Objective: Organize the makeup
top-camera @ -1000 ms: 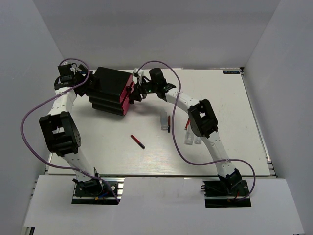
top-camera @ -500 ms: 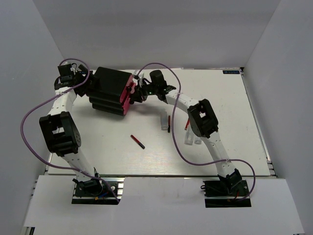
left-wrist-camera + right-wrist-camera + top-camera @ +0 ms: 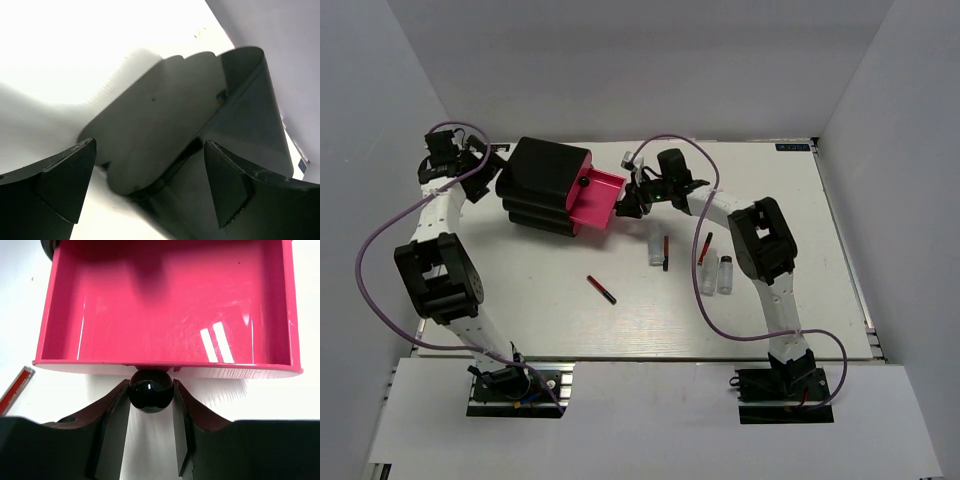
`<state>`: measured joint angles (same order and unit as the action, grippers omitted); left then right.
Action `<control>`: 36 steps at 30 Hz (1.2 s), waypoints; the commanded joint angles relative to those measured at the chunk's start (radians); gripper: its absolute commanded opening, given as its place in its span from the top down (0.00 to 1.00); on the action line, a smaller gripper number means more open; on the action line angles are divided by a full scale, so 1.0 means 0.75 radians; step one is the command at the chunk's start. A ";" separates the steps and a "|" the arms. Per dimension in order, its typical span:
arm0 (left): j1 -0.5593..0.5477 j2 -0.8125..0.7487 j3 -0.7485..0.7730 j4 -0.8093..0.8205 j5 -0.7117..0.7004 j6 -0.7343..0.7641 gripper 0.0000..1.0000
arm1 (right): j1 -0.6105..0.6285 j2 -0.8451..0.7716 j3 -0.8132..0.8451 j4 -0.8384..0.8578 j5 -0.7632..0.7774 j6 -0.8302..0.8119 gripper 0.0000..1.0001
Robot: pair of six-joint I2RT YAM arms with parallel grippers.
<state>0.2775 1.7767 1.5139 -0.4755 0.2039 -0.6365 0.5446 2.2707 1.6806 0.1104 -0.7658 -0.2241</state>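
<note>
The makeup lies loose on the white table: a clear bottle beside a slim dark-red stick, another stick, two clear bottles, and a red-and-black stick nearer the front. My right gripper is shut on the black ball knob of the pink drawer, which stands pulled out and empty. My left gripper is open at the back left of the black box, its fingers apart from it.
The box holds a shut drawer above the open one. White walls close in the table at the left, back and right. A purple cable loops over the right arm near the drawer.
The right gripper closed on the knob and drew the pink drawer out to the right. Its arm shifted right, uncovering the bottles. The left gripper stayed open by the box's back.
</note>
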 commanded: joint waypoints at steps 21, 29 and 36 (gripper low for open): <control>-0.337 -0.821 -0.313 -0.354 0.403 -0.055 0.14 | -0.227 -0.475 -0.342 -0.199 -0.053 -0.261 0.31; -0.826 -0.807 -0.531 -0.456 0.113 -0.229 0.16 | -0.384 -0.649 -0.603 0.152 0.236 0.037 0.11; -1.227 -0.486 -0.505 -0.591 -0.239 -0.403 0.33 | -0.425 -0.700 -0.647 0.006 0.140 0.062 0.94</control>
<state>-0.5861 1.3670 1.1236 -0.8425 0.1810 -0.8650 0.2256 1.8030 1.2072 0.1261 -0.6342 -0.2058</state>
